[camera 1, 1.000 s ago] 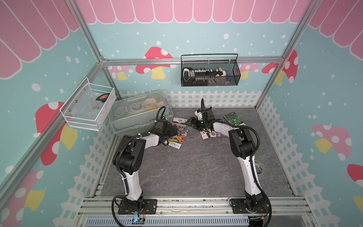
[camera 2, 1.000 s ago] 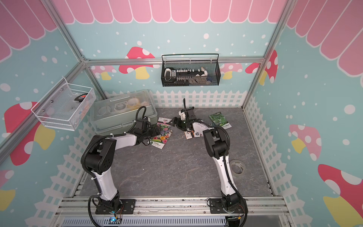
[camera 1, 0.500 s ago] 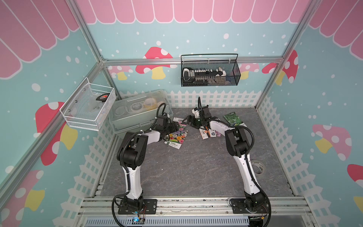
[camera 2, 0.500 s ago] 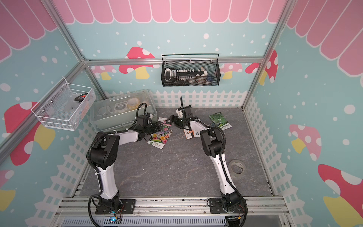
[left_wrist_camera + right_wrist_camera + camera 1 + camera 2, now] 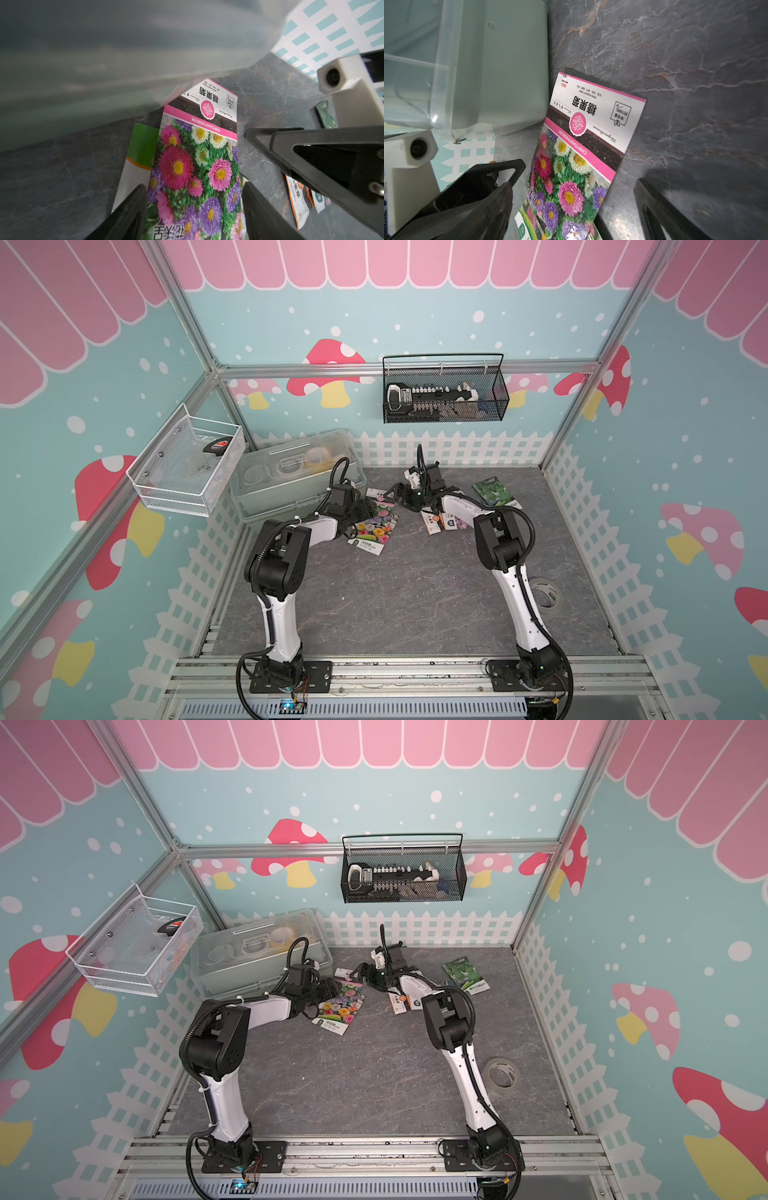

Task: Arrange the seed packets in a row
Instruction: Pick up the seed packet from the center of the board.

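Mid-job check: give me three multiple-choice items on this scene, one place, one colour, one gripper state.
1. Where is the tape roll?
A. in the wall basket
B. on the tabletop
C. on the clear box

2. The CHRYSANTHEMUM band on the flower packet is:
A. green
B. orange
C. pink

3. The right gripper is:
A. open
B. shut on a packet
C. shut on the tape roll

Answers: 1 B, it lies on the grey surface; 2 C, both wrist views show pink; 3 A, its jaws stand wide apart.
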`<state>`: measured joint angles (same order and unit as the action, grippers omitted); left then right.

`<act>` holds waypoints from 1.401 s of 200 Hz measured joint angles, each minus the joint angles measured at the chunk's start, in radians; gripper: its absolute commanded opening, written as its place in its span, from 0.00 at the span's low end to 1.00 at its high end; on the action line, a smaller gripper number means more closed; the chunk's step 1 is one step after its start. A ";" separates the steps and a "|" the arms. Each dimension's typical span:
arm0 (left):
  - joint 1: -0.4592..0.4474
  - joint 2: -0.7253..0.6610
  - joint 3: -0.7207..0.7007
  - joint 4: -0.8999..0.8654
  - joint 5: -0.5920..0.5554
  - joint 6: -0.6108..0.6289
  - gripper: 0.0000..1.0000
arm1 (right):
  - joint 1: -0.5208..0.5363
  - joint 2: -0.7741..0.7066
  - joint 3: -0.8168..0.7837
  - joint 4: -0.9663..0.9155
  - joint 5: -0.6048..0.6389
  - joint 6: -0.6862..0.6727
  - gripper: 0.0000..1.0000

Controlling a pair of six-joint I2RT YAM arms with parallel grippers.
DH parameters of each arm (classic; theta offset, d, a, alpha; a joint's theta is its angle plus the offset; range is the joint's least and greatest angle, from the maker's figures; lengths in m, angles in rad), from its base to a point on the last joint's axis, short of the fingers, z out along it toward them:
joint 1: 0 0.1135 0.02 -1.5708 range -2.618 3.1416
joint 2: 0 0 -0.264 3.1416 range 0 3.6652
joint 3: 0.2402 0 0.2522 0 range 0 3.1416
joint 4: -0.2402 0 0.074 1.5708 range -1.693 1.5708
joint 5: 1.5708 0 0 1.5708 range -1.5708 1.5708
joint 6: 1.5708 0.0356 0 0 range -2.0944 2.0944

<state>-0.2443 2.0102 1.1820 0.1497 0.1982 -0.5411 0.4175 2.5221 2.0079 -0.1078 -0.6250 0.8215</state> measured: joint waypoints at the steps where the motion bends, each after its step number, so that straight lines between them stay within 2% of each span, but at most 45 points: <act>1: 0.000 0.001 0.000 0.002 0.000 0.000 0.72 | 0.000 0.000 0.000 0.000 0.000 0.000 0.92; 19: -0.001 0.022 0.025 0.013 0.011 -0.002 0.70 | 0.003 0.001 0.002 0.000 -0.001 0.002 0.92; 53: 0.000 0.054 0.062 0.026 0.039 -0.008 0.53 | 0.006 0.009 0.011 0.004 -0.005 0.009 0.92; 88: -0.001 0.058 0.077 -0.002 0.033 0.004 0.65 | 0.013 0.015 0.015 0.018 -0.011 0.022 0.91; 105: -0.005 0.053 0.077 -0.023 -0.008 0.019 0.68 | 0.016 0.015 0.015 0.018 -0.011 0.026 0.87; 151: -0.014 0.041 0.082 -0.094 -0.095 0.050 0.69 | 0.018 0.033 0.017 0.052 -0.023 0.051 0.78; 199: -0.017 0.068 0.085 -0.116 -0.084 0.040 0.66 | 0.024 0.046 0.017 0.086 -0.031 0.074 0.71; 212: -0.015 0.072 0.087 -0.105 -0.070 0.035 0.61 | 0.024 0.050 0.017 0.095 -0.035 0.083 0.67; 232: -0.013 0.076 0.086 -0.098 -0.055 0.029 0.45 | 0.023 0.051 0.010 0.107 -0.031 0.092 0.62; 270: -0.010 0.076 0.083 -0.105 -0.029 0.010 0.00 | 0.023 0.036 -0.042 0.159 -0.022 0.091 0.61; 280: -0.010 0.076 0.080 -0.104 -0.019 0.008 0.00 | 0.023 0.029 -0.056 0.167 -0.022 0.091 0.61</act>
<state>-0.2539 2.0861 1.2625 0.0460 0.1791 -0.5335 0.4408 2.5507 1.9518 0.0593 -0.6472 0.9123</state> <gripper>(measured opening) 0.046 0.613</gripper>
